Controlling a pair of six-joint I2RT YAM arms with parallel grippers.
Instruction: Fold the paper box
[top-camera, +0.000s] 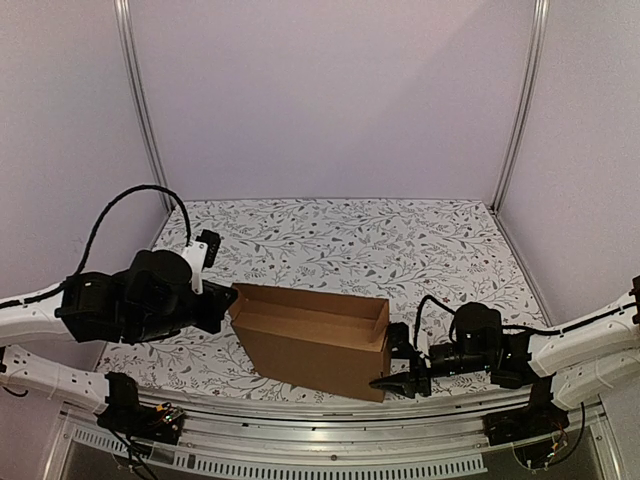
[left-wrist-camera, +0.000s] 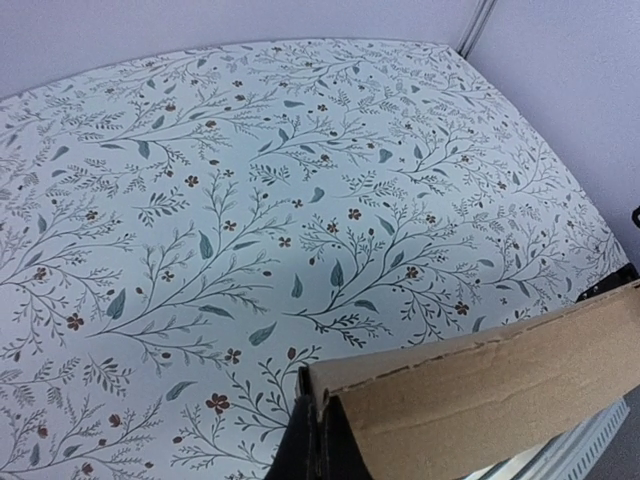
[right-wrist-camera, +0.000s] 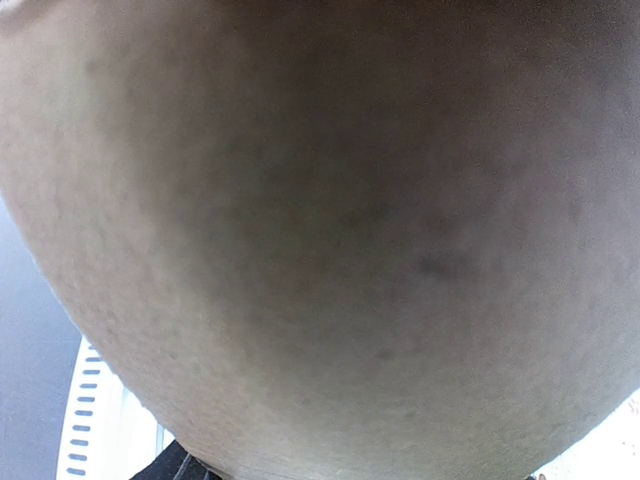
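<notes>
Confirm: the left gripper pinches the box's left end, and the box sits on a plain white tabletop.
Not plain: the tabletop bears a floral print, clear in the left wrist view. The left gripper does pinch the paper box at its left end.

The shallow brown corrugated cardboard box (top-camera: 315, 340) is matt, unprinted paperboard, its cut edge fibrous and slightly ragged in the left wrist view, its face a dull fine grain up close in the right wrist view. The white tabletop cover with grey leaf-and-flower print (top-camera: 400, 240) looks smooth and matt; cloth or paper, I cannot tell. The black left gripper (top-camera: 228, 298) and black right gripper (top-camera: 395, 362) look like hard plastic with a slight sheen. The slim silvery corner posts (top-camera: 143, 110) and slotted near-edge rail (top-camera: 350, 464) are brushed metal; the pale lilac walls (top-camera: 330, 90) are matt
</notes>
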